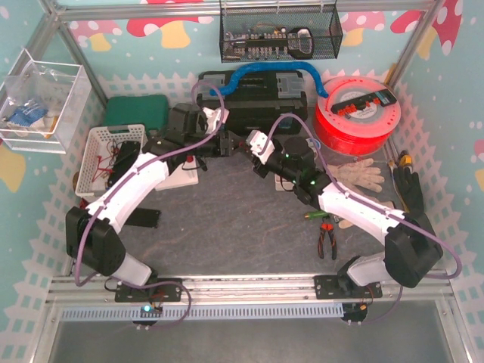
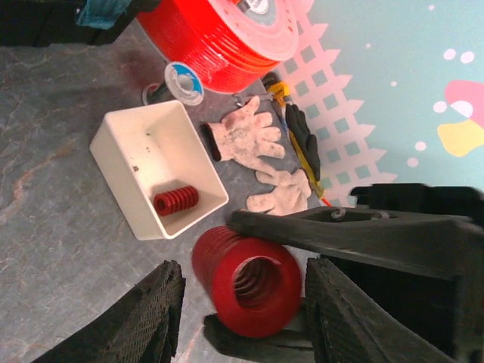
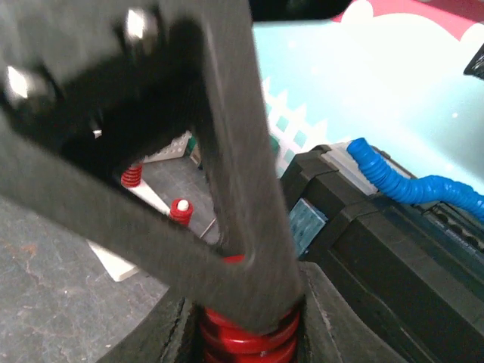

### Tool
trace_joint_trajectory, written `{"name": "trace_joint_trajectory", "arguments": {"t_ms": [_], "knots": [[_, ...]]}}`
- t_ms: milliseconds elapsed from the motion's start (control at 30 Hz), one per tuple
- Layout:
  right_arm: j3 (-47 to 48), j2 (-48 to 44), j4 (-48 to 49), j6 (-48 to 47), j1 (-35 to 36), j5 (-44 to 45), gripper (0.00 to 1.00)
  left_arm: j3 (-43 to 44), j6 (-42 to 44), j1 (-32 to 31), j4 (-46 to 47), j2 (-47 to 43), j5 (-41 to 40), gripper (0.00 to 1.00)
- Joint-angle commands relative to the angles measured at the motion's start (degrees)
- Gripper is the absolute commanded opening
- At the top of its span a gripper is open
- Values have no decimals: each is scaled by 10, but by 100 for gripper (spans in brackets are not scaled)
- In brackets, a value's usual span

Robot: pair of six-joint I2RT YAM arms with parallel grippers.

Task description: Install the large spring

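Observation:
The large spring (image 2: pixel 246 283) is a thick bright red coil, seen end-on in the left wrist view. My right gripper (image 3: pixel 246 333) is shut on it; its red turns (image 3: pixel 246 340) show between the right fingers, and those fingers (image 2: pixel 355 231) cross above and below the coil in the left wrist view. My left gripper (image 2: pixel 246 302) is open, with a finger close on each side of the coil and narrow gaps showing. In the top view both grippers (image 1: pixel 229 144) (image 1: pixel 251 144) meet above the table's middle back; the spring is hidden there.
A white tray (image 2: pixel 125 155) holds a short red spring (image 2: pixel 175 200). Nearby are a white base with red pegs (image 3: pixel 180 210), a red filament spool (image 1: pixel 355 113), a black toolbox (image 1: pixel 257 102), white gloves (image 1: pixel 361 175), pliers (image 1: pixel 327 238) and a white basket (image 1: pixel 110 155).

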Motion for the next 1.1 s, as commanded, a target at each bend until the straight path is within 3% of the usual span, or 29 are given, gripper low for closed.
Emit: {"name": "trace_joint_trajectory", "arguments": {"t_ms": [0,467,633,767,1000,1067], "knots": [[24,-1,29,-8,6,10,0,10,11,-1,5,13,11,48],[36,11,7,-12,18,39,0,11,14,-2,5,45,30,48],[53,26,-4,-15,23,34,0,19,15,-2,5,63,43,43],[60,35,-9,-16,26,20,0,30,16,-2,5,72,54,34],[52,41,-21,-5,27,19,0,32,10,-1,8,76,68,8],[46,37,-24,1,27,25,5,29,4,1,8,73,65,5]]}}
